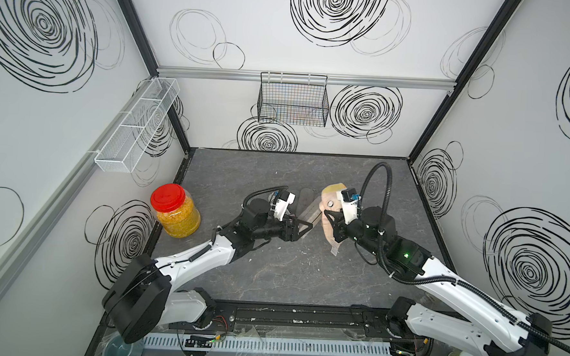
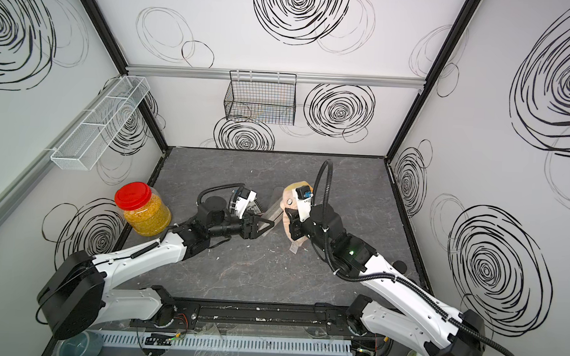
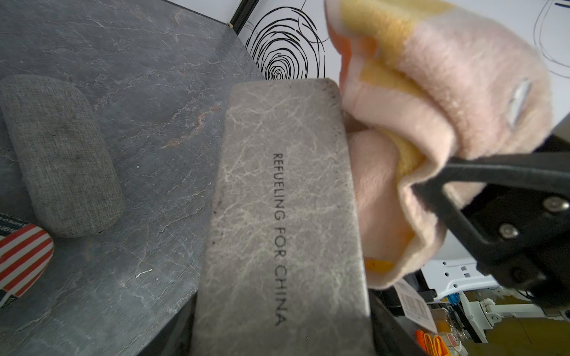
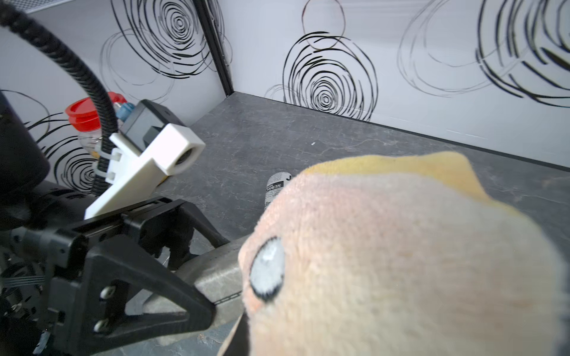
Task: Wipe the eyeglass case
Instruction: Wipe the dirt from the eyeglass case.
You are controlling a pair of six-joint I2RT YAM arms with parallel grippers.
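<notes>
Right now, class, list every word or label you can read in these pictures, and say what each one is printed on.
"REFUELING FOR CHINA": on the grey marbled eyeglass case.
Newspaper-print case: fragments only, too small to read.
Tag on the cloth: too blurred to read.
Red-striped case: small white print, unreadable.

— What's carrying everything?

— I see a dark grey, stone-veined worktop (image 1: 288, 279). At its left edge stands a clear plastic jar with a red lid (image 1: 176, 213), full of yellow bits.

— Anything nearer the middle?

— A rounded grey woven-fabric eyeglass case (image 3: 61, 154) lies flat there. Just beside it I see the end of a red-and-white striped case (image 3: 23, 255). Small white specks (image 3: 144, 272) are scattered on the surface.
</notes>
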